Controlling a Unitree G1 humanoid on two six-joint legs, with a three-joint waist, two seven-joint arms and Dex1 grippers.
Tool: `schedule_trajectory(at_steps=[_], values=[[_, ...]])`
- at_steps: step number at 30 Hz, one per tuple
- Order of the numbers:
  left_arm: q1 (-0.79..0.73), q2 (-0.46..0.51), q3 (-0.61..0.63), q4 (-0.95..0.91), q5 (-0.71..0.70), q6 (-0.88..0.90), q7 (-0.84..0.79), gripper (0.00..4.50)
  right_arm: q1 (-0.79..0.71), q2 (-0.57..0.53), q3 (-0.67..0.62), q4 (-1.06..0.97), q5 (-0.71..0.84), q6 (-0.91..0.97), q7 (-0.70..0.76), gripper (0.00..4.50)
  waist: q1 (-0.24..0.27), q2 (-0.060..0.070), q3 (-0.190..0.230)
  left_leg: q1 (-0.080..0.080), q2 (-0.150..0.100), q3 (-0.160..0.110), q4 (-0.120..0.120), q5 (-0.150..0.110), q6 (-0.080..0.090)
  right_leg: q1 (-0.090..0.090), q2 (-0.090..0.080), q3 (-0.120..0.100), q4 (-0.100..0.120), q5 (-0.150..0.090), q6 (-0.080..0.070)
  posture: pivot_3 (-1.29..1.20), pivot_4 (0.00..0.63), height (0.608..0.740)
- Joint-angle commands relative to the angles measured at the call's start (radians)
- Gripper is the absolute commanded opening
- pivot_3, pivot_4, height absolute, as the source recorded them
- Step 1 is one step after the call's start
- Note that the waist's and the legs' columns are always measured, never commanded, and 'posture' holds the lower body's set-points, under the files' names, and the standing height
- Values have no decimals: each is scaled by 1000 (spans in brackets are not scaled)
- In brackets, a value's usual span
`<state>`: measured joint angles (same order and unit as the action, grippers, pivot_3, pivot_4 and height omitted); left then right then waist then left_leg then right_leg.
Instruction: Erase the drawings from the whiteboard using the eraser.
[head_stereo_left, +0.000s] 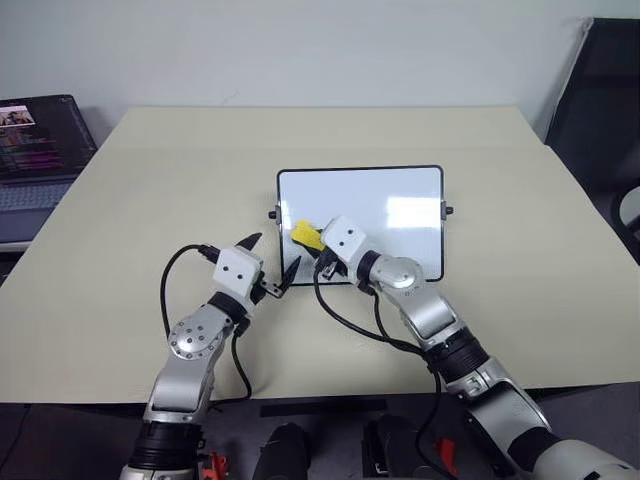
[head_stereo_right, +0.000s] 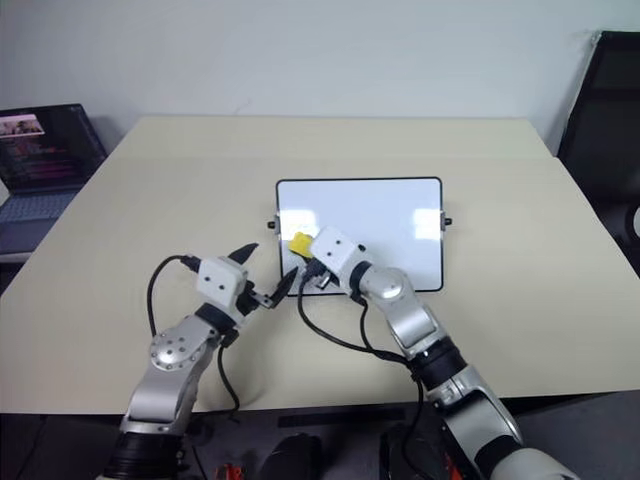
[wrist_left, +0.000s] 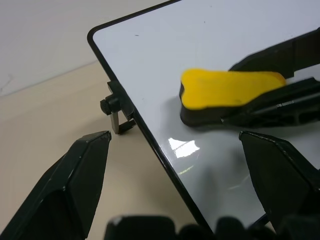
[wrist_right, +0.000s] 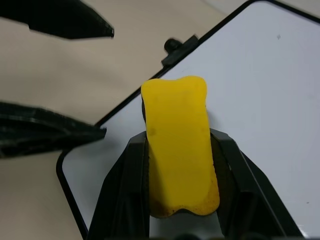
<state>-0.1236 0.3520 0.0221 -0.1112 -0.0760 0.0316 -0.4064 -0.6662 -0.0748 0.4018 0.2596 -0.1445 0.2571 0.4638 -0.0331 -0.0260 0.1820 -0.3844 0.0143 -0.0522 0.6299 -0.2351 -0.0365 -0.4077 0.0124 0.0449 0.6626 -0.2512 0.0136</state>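
While the right gripper (wrist_right: 181, 150) is clamped on the eraser (wrist_right: 179, 150), one black finger on each long side of the yellow block, the eraser sits over the whiteboard (head_stereo_left: 390, 205) near its left edge, low on the board's near-left part; from the left wrist its dark base looks pressed to the glossy surface, though I cannot be sure it touches. The left gripper (head_stereo_left: 268, 264) hangs just beside the board's near-left corner with its two fingers spread apart and nothing between them, one tip over the table and the other over the board's edge. Next to it a small black knob (wrist_left: 107, 105) sticks out from the thin black frame. The white face looks almost bare: I can make out only a tiny dark speck (wrist_left: 137, 35) toward the far-left corner, and bright patches of ceiling light reflected on the right half. The board stands propped at a tilt near the middle of a broad beige table (head_stereo_left: 150, 180), which is plain and matte. Black cables loop from both wrists down onto the tabletop. At the far left, off the table's edge, an open laptop (head_stereo_left: 35, 150) shows a dark screen with coloured text. A pale wall runs behind the table, and a dark chair (head_stereo_left: 600, 110) stands at the far right.
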Motion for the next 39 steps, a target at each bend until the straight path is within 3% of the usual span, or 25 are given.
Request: schedule_trajectory(at_steps=[1, 10, 31, 39], values=[[-16, 13, 22, -17, -5, -21, -1, 4500, -38, -2, 2, 0, -37, 38, -10, 1232, 0, 0, 0, 0, 0, 0, 0, 0, 0, 0, 0, 0, 0, 0, 0, 0, 150, 740], [-69, 6, 4, 12, 5, -24, -2, 4500, -11, -43, -7, -13, -65, 46, -16, 1232, 1, 0, 0, 0, -1, 0, 0, 0, 0, 0, 0, 0, 1, 0, 0, 0, 150, 740], [-90, 11, 11, 39, 0, -41, -24, 4500, 216, -288, -50, -250, -71, 145, 28, 1232, 6, -1, -1, 2, -1, 0, 1, 0, 0, 3, 0, 0, 0, 0, 1, 0, 150, 740], [-101, 8, 10, 52, -1, -46, -23, 4500, 148, -208, -80, -213, -45, 85, -44, 1232, 3, -2, -1, 2, -2, 0, 2, 1, 0, 3, 0, 0, 0, 1, 1, 0, 150, 740]])
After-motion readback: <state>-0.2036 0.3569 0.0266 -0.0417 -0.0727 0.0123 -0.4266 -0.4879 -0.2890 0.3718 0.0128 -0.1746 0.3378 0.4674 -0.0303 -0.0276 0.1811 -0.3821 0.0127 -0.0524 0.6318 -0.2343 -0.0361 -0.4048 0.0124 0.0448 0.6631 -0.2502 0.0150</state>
